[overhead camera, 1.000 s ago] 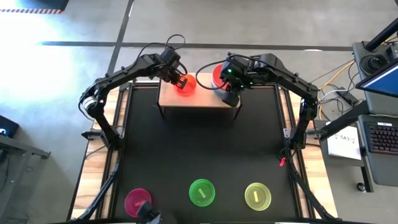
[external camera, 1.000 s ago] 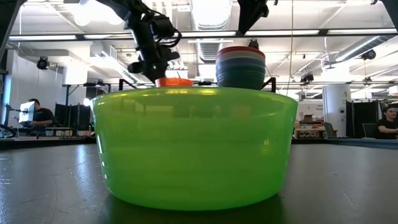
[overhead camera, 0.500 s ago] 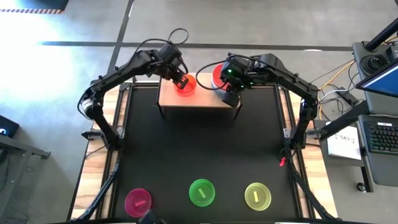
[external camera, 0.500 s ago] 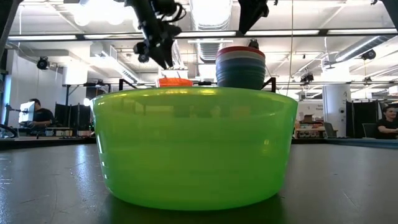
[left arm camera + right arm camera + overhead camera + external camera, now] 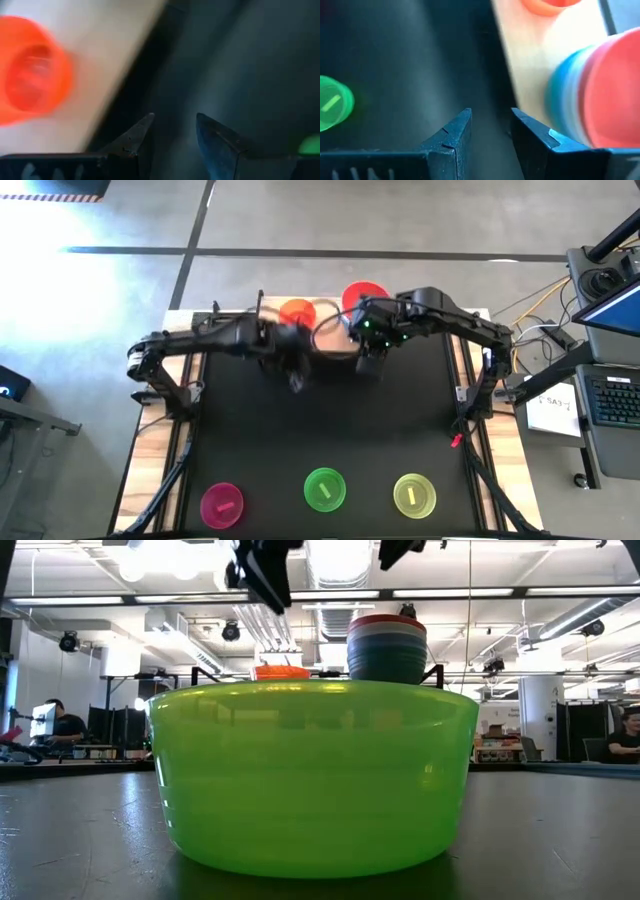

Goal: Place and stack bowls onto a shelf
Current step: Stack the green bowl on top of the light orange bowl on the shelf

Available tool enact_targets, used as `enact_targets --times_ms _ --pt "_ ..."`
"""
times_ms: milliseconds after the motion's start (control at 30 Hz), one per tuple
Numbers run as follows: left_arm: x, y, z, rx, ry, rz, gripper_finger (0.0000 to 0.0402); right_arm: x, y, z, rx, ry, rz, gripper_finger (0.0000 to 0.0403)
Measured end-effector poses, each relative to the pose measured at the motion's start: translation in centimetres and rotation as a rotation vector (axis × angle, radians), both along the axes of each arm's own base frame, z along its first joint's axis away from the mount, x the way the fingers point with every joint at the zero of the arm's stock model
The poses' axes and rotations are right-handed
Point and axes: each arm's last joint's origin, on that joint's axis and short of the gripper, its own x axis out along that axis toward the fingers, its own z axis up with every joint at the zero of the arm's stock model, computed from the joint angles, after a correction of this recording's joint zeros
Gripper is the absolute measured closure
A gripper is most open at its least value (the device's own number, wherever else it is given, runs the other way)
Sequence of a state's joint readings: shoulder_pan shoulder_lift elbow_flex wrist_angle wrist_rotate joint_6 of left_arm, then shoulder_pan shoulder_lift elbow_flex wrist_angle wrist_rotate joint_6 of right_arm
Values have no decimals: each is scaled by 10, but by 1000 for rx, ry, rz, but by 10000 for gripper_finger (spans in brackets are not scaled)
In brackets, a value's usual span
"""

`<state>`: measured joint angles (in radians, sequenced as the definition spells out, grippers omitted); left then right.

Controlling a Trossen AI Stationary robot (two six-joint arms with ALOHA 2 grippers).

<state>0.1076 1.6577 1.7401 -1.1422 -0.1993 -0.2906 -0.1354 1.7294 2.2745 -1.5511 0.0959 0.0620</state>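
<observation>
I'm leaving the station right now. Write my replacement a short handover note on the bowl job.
Left gripper: jaws open, empty, over the mat in front of the shelf.
Right gripper: jaws open, empty, at the shelf's front edge.
Done: orange-red bowl sits alone on the shelf; stack of larger bowls, red on top, stands beside it.
Left: magenta bowl, green bowl and yellow-green bowl wait on the mat's near edge.

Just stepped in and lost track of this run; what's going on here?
The robot is putting bowls on the shelf. The big bowls sit stacked on it, with the orange-red bowl beside them. The left gripper, empty with fingers open, is over the mat in front of the shelf; the right gripper hovers open at the shelf's front. The magenta, green and yellow-green bowls wait at the near edge.
</observation>
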Motion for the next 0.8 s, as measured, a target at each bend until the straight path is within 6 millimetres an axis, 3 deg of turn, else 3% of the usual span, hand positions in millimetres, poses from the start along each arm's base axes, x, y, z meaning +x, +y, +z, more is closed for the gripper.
enact_targets --times_ms 233,467,800 --pt "8 -74 -18 -79 51 34 277 1 30 -1 35 9 18 280" --pt "24 -143 -65 -111 167 35 277 1 60 -1 83 -2 17 280" --pt "39 -201 -117 -92 222 -56 276 -1 106 -11 134 33 23 280"
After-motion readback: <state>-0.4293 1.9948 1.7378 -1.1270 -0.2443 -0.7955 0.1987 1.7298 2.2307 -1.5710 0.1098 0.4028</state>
